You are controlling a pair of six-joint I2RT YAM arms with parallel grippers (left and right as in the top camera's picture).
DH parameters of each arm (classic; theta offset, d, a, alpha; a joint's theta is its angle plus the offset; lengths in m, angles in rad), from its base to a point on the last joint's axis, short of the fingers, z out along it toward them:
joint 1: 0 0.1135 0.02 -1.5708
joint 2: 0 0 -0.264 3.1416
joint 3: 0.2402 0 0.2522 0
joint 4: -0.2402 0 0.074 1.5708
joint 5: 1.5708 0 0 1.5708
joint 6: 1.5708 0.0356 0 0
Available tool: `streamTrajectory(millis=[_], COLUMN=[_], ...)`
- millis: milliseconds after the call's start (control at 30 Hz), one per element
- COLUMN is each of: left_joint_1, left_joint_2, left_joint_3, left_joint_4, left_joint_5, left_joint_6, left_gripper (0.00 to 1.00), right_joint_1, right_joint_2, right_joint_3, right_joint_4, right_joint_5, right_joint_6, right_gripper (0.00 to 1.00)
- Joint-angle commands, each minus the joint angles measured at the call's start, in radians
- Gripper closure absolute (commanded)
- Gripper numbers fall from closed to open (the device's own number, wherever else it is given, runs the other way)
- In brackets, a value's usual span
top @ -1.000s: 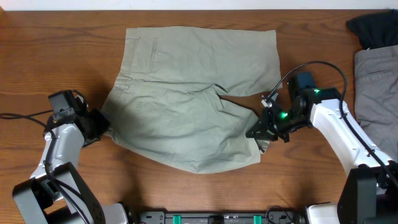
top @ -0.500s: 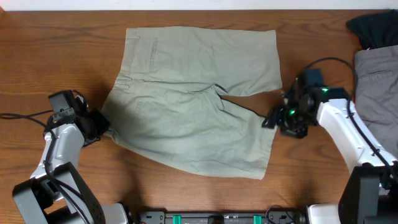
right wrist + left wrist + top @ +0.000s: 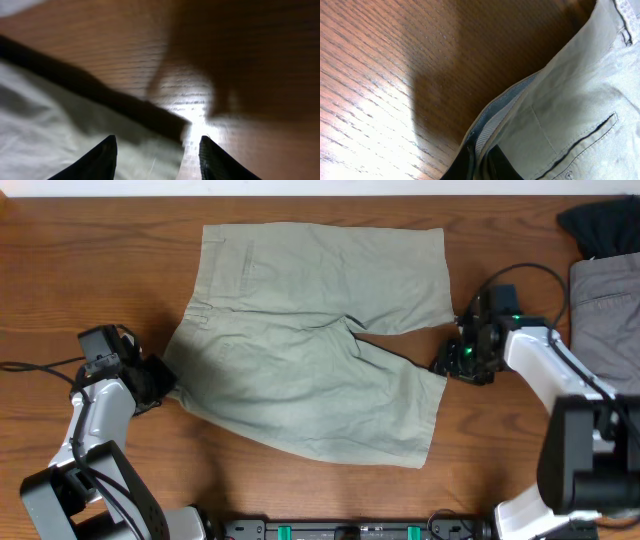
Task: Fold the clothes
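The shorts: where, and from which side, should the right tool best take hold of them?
Probably the hem of the leg nearer the robot, from the right: the shorts lie flat, that hem edge faces the open right tool, and the left tool pinches the waistband at the opposite end.

The overhead camera is looking straight down on the counter, taking in the whole shorts from high above. The left wrist camera is sitting very close, looking past the left fingers at the waistband and bare wood, the corner the overhead view is showing at the shorts' left edge. The right wrist camera is peering down between the right fingers, blurred, at cloth edge and wood also lying in the overhead view's right half.
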Motion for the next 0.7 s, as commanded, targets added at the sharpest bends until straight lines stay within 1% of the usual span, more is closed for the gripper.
streamTrajectory(millis=[0,33,100,133,200,267,400,533,667], left_joint_1=[-0.001,-0.001,-0.001,-0.001,-0.002,-0.001,-0.001,-0.001,-0.001], left_joint_2=[-0.003,-0.003,-0.003,-0.003,-0.003,-0.003,-0.003,-0.003,-0.003], left_joint_3=[0.007,0.007,0.007,0.007,0.007,0.007,0.007,0.007,0.007], left_joint_4=[0.001,0.001,0.001,0.001,0.001,0.001,0.002,0.002,0.002], left_joint_5=[-0.002,-0.002,-0.002,-0.002,-0.002,-0.002,-0.002,-0.002,-0.002], left_joint_6=[0.009,0.009,0.009,0.009,0.009,0.009,0.009,0.009,0.009], left_gripper=[0.91,0.91,0.91,0.91,0.91,0.91,0.91,0.91,0.91], right_joint_1=[-0.002,-0.002,-0.002,-0.002,-0.006,-0.019,-0.059,-0.101,-0.125], right_joint_2=[0.057,0.068,0.079,0.079,0.072,0.058,0.005,-0.051,-0.057], right_joint_3=[-0.007,-0.007,-0.007,-0.007,-0.006,-0.003,0.011,0.011,0.011], right_joint_4=[0.018,0.021,0.026,0.029,0.036,0.040,0.050,0.099,0.146], right_joint_5=[-0.121,-0.172,-0.213,-0.213,-0.210,-0.206,-0.119,-0.120,-0.120], right_joint_6=[-0.123,-0.166,-0.198,-0.198,-0.198,-0.193,-0.110,-0.062,-0.028], right_gripper=[0.50,0.54,0.78,0.86,0.98,0.99,0.99,0.99,0.99])
